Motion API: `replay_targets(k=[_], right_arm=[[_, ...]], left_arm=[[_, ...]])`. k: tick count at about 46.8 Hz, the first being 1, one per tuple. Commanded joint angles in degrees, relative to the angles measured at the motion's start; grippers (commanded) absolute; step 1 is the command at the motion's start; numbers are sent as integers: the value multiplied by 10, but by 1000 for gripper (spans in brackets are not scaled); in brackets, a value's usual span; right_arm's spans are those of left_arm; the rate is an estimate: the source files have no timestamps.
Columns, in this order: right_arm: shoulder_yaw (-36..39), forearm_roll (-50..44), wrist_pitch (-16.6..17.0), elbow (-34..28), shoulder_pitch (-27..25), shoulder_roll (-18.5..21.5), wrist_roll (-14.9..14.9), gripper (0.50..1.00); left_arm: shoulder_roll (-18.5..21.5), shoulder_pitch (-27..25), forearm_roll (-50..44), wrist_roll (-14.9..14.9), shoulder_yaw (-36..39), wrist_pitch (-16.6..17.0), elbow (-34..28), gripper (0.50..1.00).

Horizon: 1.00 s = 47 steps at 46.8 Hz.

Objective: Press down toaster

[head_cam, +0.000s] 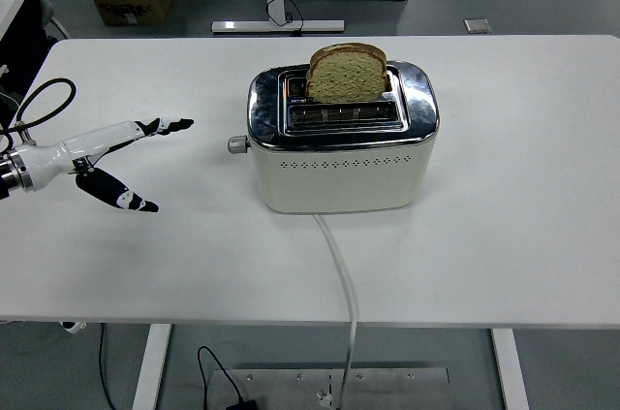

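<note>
The white table carried the toaster at its centre, a bread slice standing in the far slot. The left hand hovered to its left, fingers spread (gripping nothing), short of the lever knob.

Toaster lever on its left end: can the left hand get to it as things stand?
Probably yes. The left hand is open, fingers pointing toward the lever on the toaster, and only bare table lies between them. The bread slice sits clear of that path.
</note>
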Motion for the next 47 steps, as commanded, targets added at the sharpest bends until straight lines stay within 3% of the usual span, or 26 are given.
replay_targets(k=[1,47], right_arm=[[0,0,0,0,0,0,0,998],[0,0,0,0,0,0,0,998]], left_arm=[[-2,-1,7,0,1,2,-4,1000],[-33,-9,44,0,16,21,-12,1000]])
